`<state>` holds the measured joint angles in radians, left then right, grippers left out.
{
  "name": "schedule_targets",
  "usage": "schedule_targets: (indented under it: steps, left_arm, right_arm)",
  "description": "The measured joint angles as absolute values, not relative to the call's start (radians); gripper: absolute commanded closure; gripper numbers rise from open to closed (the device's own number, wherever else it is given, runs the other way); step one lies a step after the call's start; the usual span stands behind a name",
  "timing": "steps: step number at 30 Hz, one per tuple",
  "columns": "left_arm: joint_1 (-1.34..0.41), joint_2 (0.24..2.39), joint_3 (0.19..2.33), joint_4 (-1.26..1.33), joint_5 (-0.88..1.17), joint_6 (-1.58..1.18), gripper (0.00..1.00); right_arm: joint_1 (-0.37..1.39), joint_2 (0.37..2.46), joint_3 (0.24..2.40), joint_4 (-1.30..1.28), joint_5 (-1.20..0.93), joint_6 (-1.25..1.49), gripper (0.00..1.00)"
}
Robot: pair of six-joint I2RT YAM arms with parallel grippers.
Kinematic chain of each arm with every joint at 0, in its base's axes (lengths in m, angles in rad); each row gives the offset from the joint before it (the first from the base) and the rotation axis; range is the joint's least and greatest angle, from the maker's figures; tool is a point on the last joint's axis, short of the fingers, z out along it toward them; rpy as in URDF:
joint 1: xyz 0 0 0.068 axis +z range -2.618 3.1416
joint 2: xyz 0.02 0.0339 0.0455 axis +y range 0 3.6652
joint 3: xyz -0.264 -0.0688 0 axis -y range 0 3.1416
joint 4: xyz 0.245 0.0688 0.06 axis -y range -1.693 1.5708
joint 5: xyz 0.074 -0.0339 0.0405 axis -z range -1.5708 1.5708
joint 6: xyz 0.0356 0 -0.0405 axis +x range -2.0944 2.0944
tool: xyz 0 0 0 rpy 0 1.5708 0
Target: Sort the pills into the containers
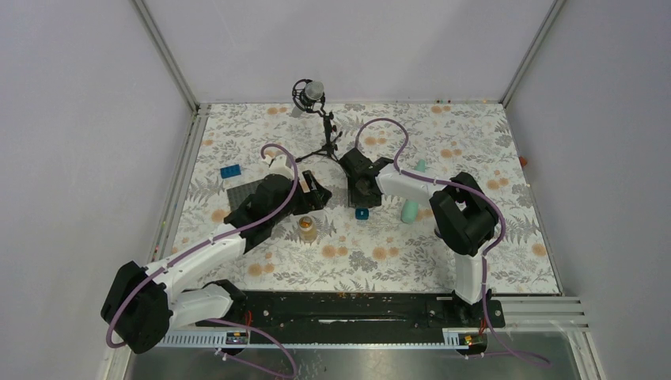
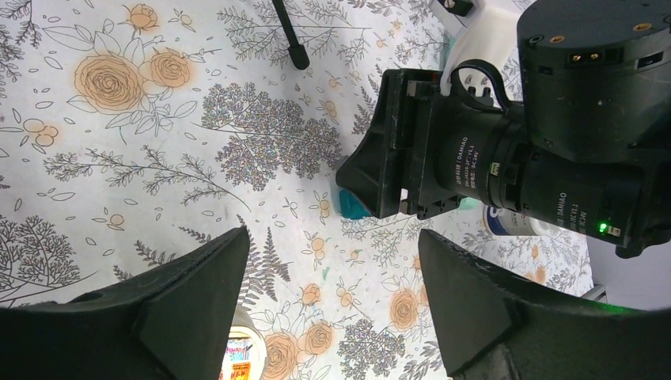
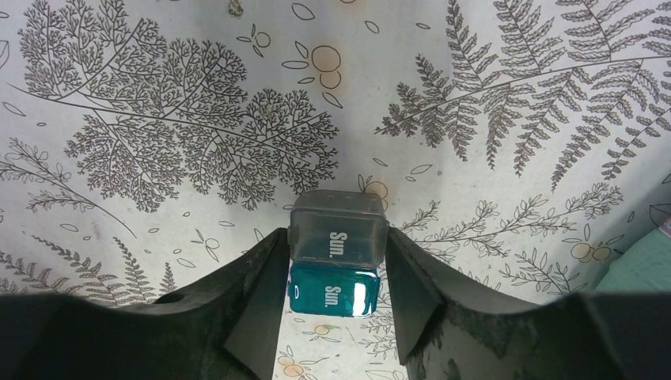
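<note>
My right gripper (image 3: 336, 233) has its fingers pressed against both sides of the grey container (image 3: 339, 229), marked "Sun.". The teal container (image 3: 331, 290), also marked "Sun.", sits right against it, deeper between the fingers. From above, the teal container (image 1: 362, 213) shows just in front of my right gripper (image 1: 365, 198). A mint-green strip (image 1: 410, 210) lies to its right, partly under the right arm. A colourful label marks the lid of a small glass jar (image 1: 307, 224). Beside the jar, my left gripper (image 2: 332, 236) hangs open over bare cloth, holding nothing.
A dark studded plate (image 1: 241, 192) and a blue brick (image 1: 231, 172) lie at the left. A microphone on a tripod (image 1: 315, 119) stands at the back. The right arm's wrist (image 2: 506, 158) fills the space just ahead of the left fingers. White walls enclose the flowered tablecloth (image 1: 396, 253).
</note>
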<state>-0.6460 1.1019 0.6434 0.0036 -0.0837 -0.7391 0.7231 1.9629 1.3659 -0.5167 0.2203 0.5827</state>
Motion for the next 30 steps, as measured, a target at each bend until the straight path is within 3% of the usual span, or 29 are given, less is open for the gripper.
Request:
schedule_targets:
  steps: [4, 6, 14, 30]
  left_arm:
    - [-0.646, 1.104, 0.638, 0.01, -0.082, -0.741, 0.2]
    - [-0.646, 1.106, 0.632, 0.017, -0.079, -0.742, 0.2]
    - [-0.646, 1.132, 0.601, 0.068, -0.012, -0.75, 0.2]
    - [-0.681, 1.291, 0.593, 0.374, 0.281, -0.944, 0.26]
  right_arm:
    - [0.723, 1.963, 1.366, -0.523, 0.226, 0.605, 0.63]
    - [0.723, 1.963, 1.366, -0.522, 0.226, 0.612, 0.66]
    - [0.723, 1.897, 1.331, -0.511, 0.208, 0.619, 0.68]
    - [0.725, 1.469, 1.226, -0.458, 0.072, 0.681, 0.68]
